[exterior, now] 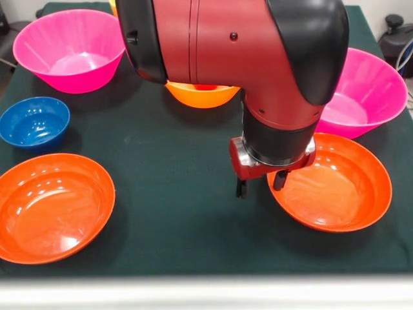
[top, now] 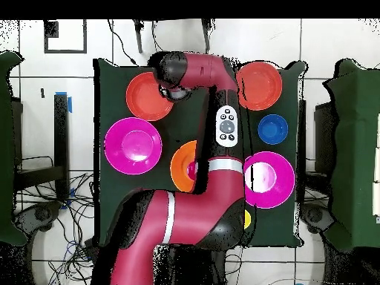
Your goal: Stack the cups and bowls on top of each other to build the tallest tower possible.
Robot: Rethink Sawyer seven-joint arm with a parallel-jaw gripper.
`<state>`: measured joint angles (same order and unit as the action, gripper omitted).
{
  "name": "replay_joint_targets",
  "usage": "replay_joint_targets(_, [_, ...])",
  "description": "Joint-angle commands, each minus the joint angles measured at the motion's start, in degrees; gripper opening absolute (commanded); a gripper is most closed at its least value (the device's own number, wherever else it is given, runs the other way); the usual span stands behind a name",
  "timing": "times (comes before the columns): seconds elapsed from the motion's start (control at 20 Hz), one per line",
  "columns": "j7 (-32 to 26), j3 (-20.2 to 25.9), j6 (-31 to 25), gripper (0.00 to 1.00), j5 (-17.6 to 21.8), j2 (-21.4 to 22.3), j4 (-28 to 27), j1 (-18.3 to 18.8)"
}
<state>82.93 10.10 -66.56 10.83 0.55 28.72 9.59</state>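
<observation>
Two wide shallow red-orange plastic bowls (exterior: 55,206) (exterior: 342,184) sit empty at the front view's near corners; no writing is legible. The gripper (exterior: 261,184) hangs with fingers apart straddling the right bowl's rim. The small blue bowl (exterior: 33,123) and two pink bowls (exterior: 68,48) (exterior: 368,90) look empty. Something red shows inside the large orange bowl (exterior: 200,95). Overhead, the arm (top: 215,178) covers part of that orange bowl (top: 182,165).

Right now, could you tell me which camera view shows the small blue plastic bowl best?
The front view: the small blue plastic bowl sits unobstructed at the table's left side, its glossy inside and rim fully visible. The overhead view shows the same bowl complete too, but only as a plain disc between a shallow red-orange bowl and a pink bowl.
</observation>
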Motion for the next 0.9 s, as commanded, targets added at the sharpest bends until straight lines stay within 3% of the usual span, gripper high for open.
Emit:
replay_joint_targets(0.05, [10.9,0.9,0.9,1.00,0.3,-1.7,-0.1,-1.8])
replay_joint_targets(0.4, [10.8,0.6,1.3,1.00,0.0,-1.4,0.6,-2.1])
replay_joint_targets(0.45, [10.7,0.6,1.5,0.00,-0.1,-1.3,1.0,-2.1])
replay_joint_targets(0.9, [10.8,-0.3,2.3,0.00,-1.3,-1.4,0.8,-2.4])
